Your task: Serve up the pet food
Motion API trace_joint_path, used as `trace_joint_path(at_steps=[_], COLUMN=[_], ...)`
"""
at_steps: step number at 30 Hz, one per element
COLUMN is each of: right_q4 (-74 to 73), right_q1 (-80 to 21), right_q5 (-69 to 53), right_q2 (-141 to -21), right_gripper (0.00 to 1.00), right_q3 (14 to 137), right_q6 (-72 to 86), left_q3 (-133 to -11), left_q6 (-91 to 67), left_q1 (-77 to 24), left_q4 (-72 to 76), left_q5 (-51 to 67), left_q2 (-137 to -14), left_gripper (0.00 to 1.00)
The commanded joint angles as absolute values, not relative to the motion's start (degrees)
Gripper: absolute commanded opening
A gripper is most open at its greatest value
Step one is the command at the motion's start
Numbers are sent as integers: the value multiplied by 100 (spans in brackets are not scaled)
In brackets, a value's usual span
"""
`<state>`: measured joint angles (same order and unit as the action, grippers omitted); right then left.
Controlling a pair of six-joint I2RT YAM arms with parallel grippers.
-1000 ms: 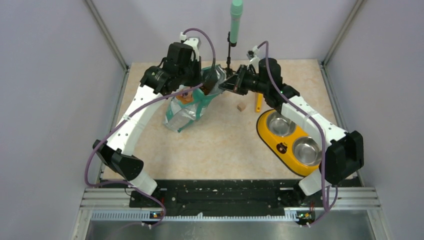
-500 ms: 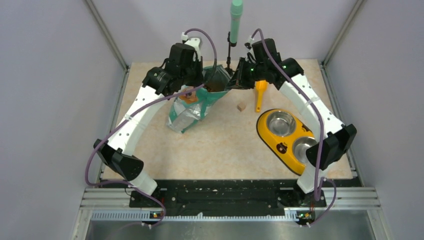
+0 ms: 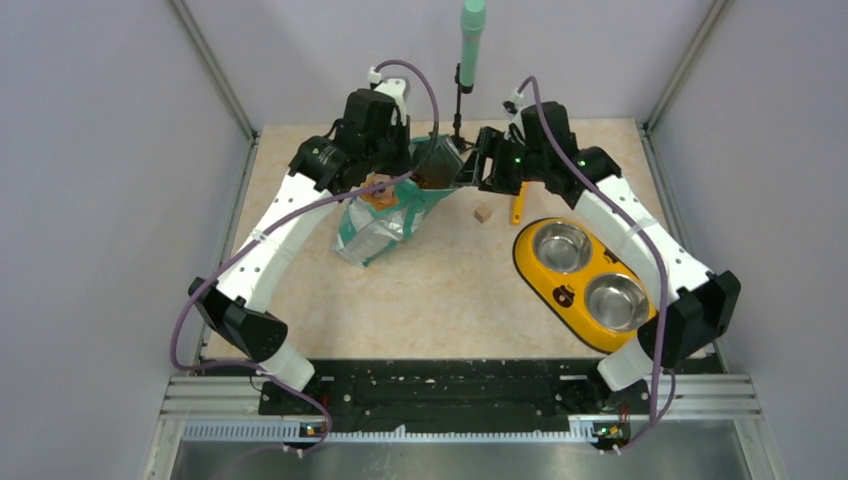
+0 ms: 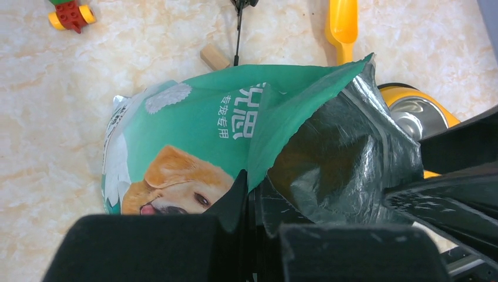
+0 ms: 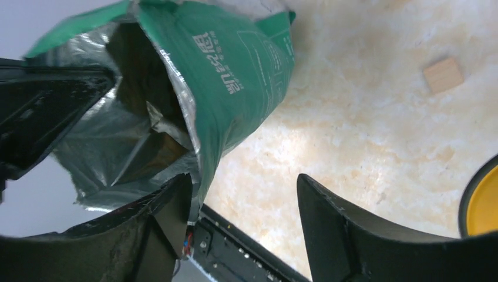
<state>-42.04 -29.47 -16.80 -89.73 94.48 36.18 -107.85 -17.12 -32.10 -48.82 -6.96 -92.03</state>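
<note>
Top external view: left claw [image 4: 251, 205] pinches the opened teal glossy pouch [image 3: 375, 225]; right claw [image 5: 241, 188] gapes empty; yellow twin-bowl feeder [image 3: 545, 280] unfilled.

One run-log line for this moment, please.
left gripper: shut on pouch rim | right gripper: open beside pouch mouth | pouch: held up, open | bowls: empty | scoop: on table

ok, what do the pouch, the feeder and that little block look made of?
Pouch: glossy printed plastic film with a silvery foil-like lining, creased and reflective inside the mouth.
Feeder: smooth yellow base, probably plastic. Its two bowls look like polished metal, with mirror-like glints.
Block: pale matte tan, probably wood.
</note>
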Motion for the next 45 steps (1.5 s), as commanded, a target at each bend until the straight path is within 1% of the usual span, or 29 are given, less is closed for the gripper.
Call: trace_joint_path(at_steps=[1,4,6,10,14,16,18,19,23,26,31,34,37,38,40,41,42,43,45], right_q4=[-2606,-1778,-1262,-908,128,414,268,119,-684,-1300,-1394,-1317,-1148,-1132,-1070,-1042,-1042,-1068,-1164], right_q1=[-2764,-2751,-2742,-2714,-2681,-2676,-2598,-2485,-1905,-1819,-1777,-1770,-1773,-1771,-1770,-1772,-1775,-1772,-1775], right_q5=[-1641,-1063,-417,1046,1136,1503,2016,1983,1060,986,741,760,731,740,772,742,710,648,538], right_q2=[-7892,-7099,-6702,-6481,-6783,-7122,-7584,-7840,-9035,-10061,-11038,-11369,-11548,-11561,-11426,-11330,-11217,-11117,-10856], right_gripper=[72,80,84,82,82,76,74,74,74,75,75,68,57,51,28,13,2,0,0], right_q3=[8949,8277,7729,6690,5820,5581,5608,5701,6303,6935,7375,7393,7346,7355,7320,7287,7281,7278,7273], right_q6=[3402,3204,3105,2901,2408,2270,2477,2643,3088,2996,2879,2852,2774,2743,2670,2630,2595,2539,2430], left_q3=[-10639,-10654,-10701,-10781,-10731,-10545,-10340,-10306,-10466,-10571,-10563,-10574,-10569,-10573,-10572,-10567,-10572,-10573,-10581], left_q6=[-1759,-1830,-1850,-1854,-2058,-2166,-2233,-2240,-2241,-2262,-2303,-2294,-2286,-2278,-2252,-2230,-2212,-2196,-2143], left_q1=[-3234,-3231,-3232,-3230,-3234,-3233,-3234,-3228,-3229,-3226,-3228,-3227,-3227,-3231,-3232,-3234,-3232,-3234,-3228], left_q4=[-4632,-4626,-4628,-4704,-4956,-4898,-4729,-4659,-4739,-4760,-4673,-4693,-4713,-4711,-4711,-4703,-4698,-4694,-4687], left_q5=[-1182,-1007,-904,-815,-872,-794,-738,-735,-934,-985,-845,-785,-795,-804,-829,-842,-856,-879,-917], left_q2=[-9226,-9246,-9243,-9218,-9254,-9190,-9074,-9023,-9049,-9092,-9051,-9077,-9079,-9079,-9071,-9064,-9054,-9053,-9060], left_gripper=[0,0,0,0,0,0,0,0,0,0,0,0,0,0,0,0,0,0,0])
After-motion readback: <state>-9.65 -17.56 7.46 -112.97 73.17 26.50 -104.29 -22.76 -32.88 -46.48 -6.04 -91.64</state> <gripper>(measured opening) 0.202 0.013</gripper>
